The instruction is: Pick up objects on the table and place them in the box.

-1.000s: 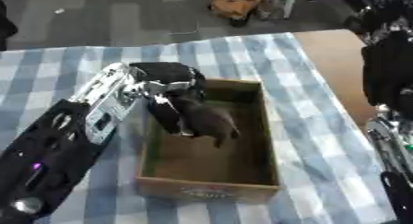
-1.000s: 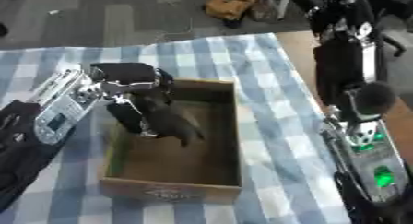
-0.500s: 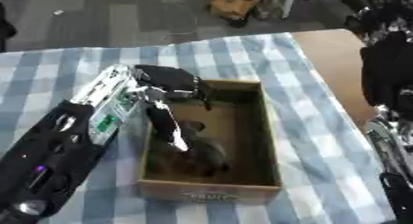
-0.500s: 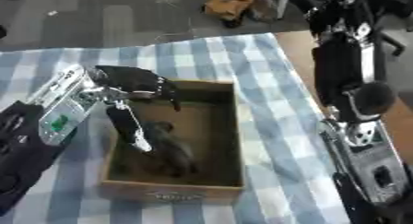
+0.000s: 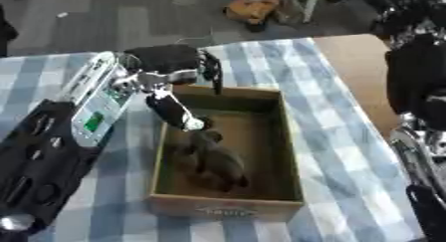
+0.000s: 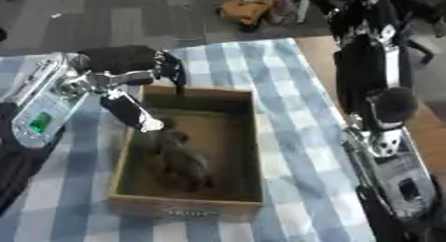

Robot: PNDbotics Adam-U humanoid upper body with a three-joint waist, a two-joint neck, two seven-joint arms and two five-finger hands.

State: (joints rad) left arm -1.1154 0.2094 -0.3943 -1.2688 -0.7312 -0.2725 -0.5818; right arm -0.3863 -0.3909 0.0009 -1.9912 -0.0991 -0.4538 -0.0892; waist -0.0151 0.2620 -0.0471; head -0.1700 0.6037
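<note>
A table covered with a blue-and-white checked cloth (image 5: 322,131) fills most of both views, with a bare tan tabletop strip (image 5: 357,61) showing along its right side and a grey floor beyond the far edge. Some orange and white clutter (image 5: 253,7) sits on that floor, too blurred to identify.

In the middle of the cloth stands an open cardboard box (image 5: 287,151), its long side running away from the camera. Inside it, on the floor of the box toward the near-left part, lies a dark brown, lumpy soft object (image 5: 213,159), possibly a plush toy; its exact kind cannot be made out.

The left arm comes in from the lower left, black with a silver and white forearm panel carrying a small green patch. The left hand (image 5: 174,69) is above the far-left corner of the box, its fingers spread and relaxed: one finger (image 5: 178,114) points down into the box just above the dark object, apart from it, and holds nothing.

The right arm (image 6: 375,86) stands along the right edge; whether the right hand is spread or curled cannot be told.
</note>
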